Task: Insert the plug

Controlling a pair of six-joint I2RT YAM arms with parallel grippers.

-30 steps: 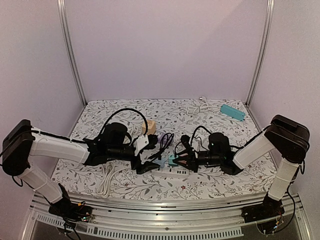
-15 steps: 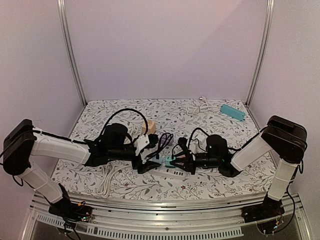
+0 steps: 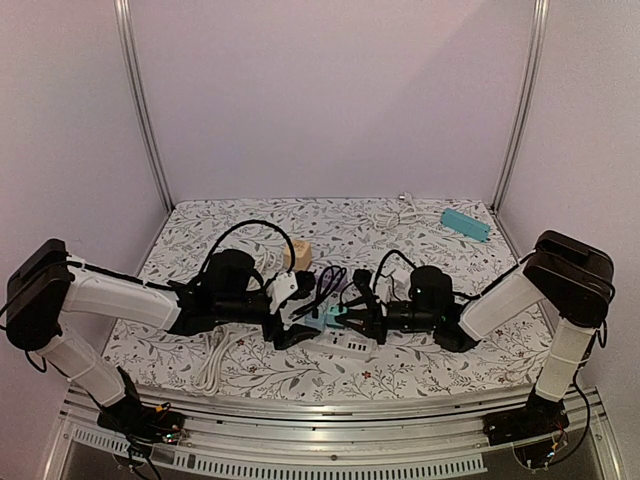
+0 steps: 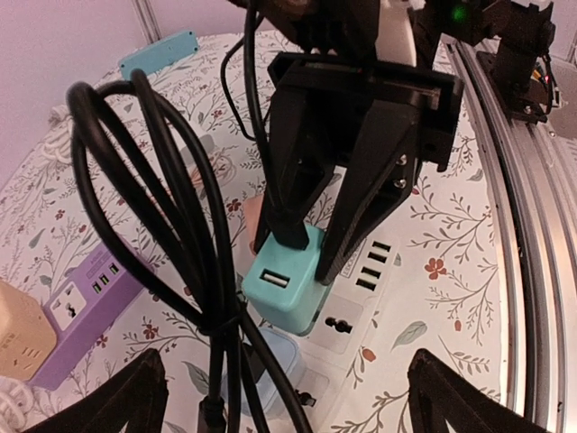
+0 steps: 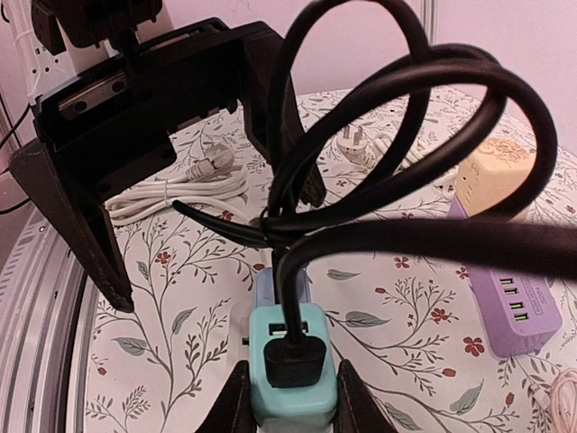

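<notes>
A teal plug adapter (image 4: pixel 284 289) with a black cable (image 4: pixel 171 225) in its top is gripped between my right gripper's fingers (image 4: pixel 361 207). It hangs tilted at the white power strip (image 4: pixel 383 280), beside an empty socket; its prongs are hidden. My right gripper (image 5: pixel 291 410) is shut on the teal plug (image 5: pixel 291 370), also seen from above (image 3: pixel 318 322). A pale blue adapter (image 4: pixel 270 356) sits in the strip next to it. My left gripper (image 4: pixel 288 406) is open and empty, its fingers spread either side of the strip (image 3: pixel 345 345). The black cable loops between both grippers.
A purple power strip (image 4: pixel 81 307) and a beige cube socket (image 4: pixel 18 334) lie behind the white strip. A white cable coil (image 3: pixel 212 362) lies at the front left. A teal power strip (image 3: pixel 466 222) and a white plug lead (image 3: pixel 400 210) lie at the back right.
My right gripper has carried the teal plug leftwards, closer to my left gripper and over the white strip. The left gripper has barely moved.
</notes>
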